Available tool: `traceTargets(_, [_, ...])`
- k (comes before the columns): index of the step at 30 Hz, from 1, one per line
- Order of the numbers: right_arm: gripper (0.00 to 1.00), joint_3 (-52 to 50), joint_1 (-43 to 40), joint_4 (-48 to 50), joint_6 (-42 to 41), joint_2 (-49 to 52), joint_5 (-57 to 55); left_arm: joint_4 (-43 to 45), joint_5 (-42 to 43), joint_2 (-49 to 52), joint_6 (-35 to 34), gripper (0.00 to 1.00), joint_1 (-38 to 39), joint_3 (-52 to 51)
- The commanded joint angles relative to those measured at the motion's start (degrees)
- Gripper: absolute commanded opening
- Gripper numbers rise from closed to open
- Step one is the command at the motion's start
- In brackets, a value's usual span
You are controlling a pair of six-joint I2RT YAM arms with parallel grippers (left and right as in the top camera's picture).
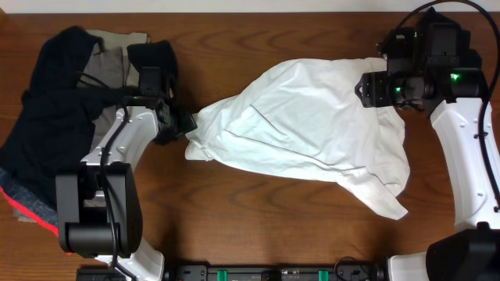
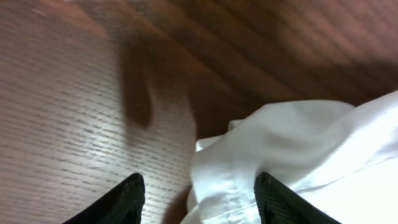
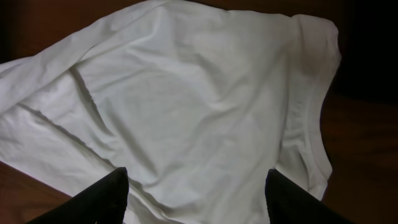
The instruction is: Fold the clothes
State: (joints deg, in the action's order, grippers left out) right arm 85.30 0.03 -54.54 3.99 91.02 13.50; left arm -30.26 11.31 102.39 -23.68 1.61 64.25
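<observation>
Clothes sit at your far left as a heap of dark and grey garments, with a red hem at its lower edge. Your left gripper stands parted, and the left edge of the white T-shirt lies between its fingers. The shirt is crumpled in the middle of the table. Your right gripper, fingers apart, hovers over the shirt's upper right.

A white shirt lies crumpled across most of the view, creased in long folds, with a stitched hem curving down its right side. Dark wooden counter shows to the right of that hem and in the bottom left corner. At the bottom edge the jaws stand wide apart, their black fingertips framing the cloth that fills the gap between them.
</observation>
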Motion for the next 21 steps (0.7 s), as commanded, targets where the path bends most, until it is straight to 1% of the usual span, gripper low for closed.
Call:
traceTargets(1, [0.69, 0.0, 0.2, 0.1, -0.1, 0.4, 0.0, 0.8, 3.3, 0.6, -1.7, 0.57, 0.0, -0.2])
traceTargets(7, [0.68, 0.0, 0.2, 0.3, -0.1, 0.4, 0.0, 0.8, 4.6, 0.6, -3.0, 0.54, 1.2, -0.2])
traceTargets(8, [0.69, 0.0, 0.2, 0.3, -0.1, 0.4, 0.0, 0.9, 4.7, 0.6, -3.3, 0.51, 1.3, -0.2])
traceTargets(12, [0.69, 0.0, 0.2, 0.4, -0.1, 0.4, 0.0, 1.1, 4.6, 0.6, -3.5, 0.46, 1.5, -0.2])
traceTargets(16, [0.69, 0.0, 0.2, 0.4, -0.1, 0.4, 0.0, 1.6, 4.6, 0.6, -3.7, 0.37, 1.5, -0.2])
traceTargets(18, [0.69, 0.0, 0.2, 0.4, -0.1, 0.4, 0.0, 2.0, 4.6, 0.6, -3.7, 0.30, 1.5, -0.2])
traceTargets(19, [0.69, 0.0, 0.2, 0.4, -0.1, 0.4, 0.0, 2.1, 4.6, 0.6, -3.7, 0.25, 1.5, -0.2])
traceTargets(21, [0.69, 0.0, 0.2, 0.4, -0.1, 0.4, 0.0, 2.1, 4.6, 0.6, -3.7, 0.18, 1.5, -0.2])
